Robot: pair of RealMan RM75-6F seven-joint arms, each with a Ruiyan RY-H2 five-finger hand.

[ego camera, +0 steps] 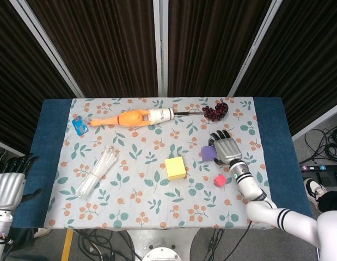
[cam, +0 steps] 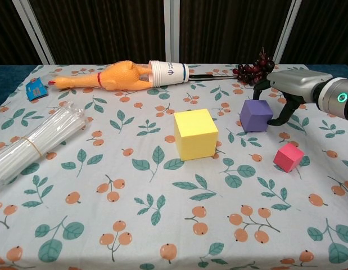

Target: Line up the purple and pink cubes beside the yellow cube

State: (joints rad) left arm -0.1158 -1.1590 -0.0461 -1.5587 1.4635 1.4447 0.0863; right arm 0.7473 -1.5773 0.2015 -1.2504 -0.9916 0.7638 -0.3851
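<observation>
Chest view | paper cup (cam: 169, 72): blue logo, unreadable; right hand (cam: 292, 90) beside purple cube (cam: 256, 115)

The right robot hand (ego camera: 227, 148) has a silver-grey metal back and black fingers (cam: 292, 108). Its wrist is a glossy white cylinder bearing a small green light and black bands. The left robot hand (ego camera: 9, 185) looks alike: silver shell, black fingers.
</observation>
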